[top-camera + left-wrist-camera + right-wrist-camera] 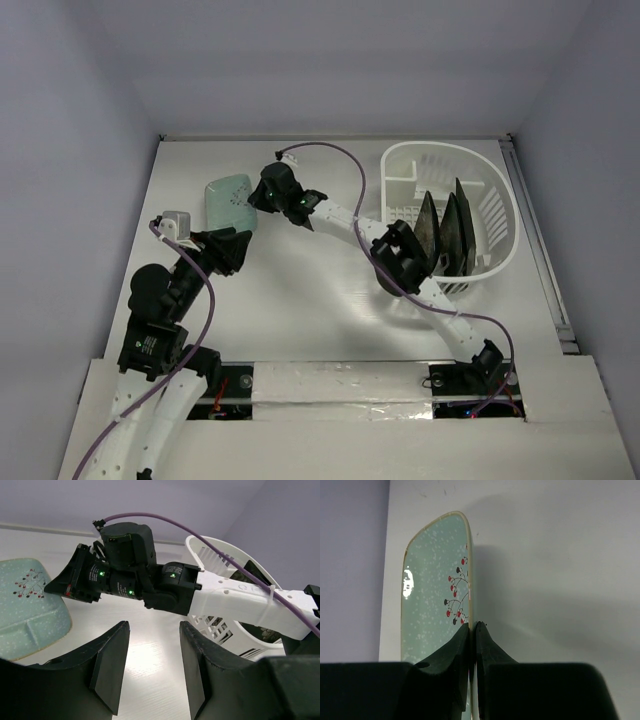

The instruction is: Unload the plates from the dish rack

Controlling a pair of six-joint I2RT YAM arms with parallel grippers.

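Nearest the arm bases and well left of the dish rack (503, 212), the left hand (153, 628) hangs low over the desk (320, 300). Its fingers are spread wide with nothing between them. It looks parked as a standby, turned toward the rack and the other arm.

In the rack's near half, three dark plates (445, 235) stand on edge and lean together, thin edges up and faces turned sideways (the gridded base presumably props them). By my reading they are yet to be unloaded.

Farther back, also well left of the rack, the right hand (473, 626) is pinched narrow on the rim of the mint plate (432, 605), one finger on each side of the lip. A rim grip suits a thin dish that offers no other hold. The plate is out of the rack, face up with its red-berry sprig showing. Its long axis runs roughly near-to-far, away from the fingers. I cannot tell whether it rests on the desk or hovers just above it.
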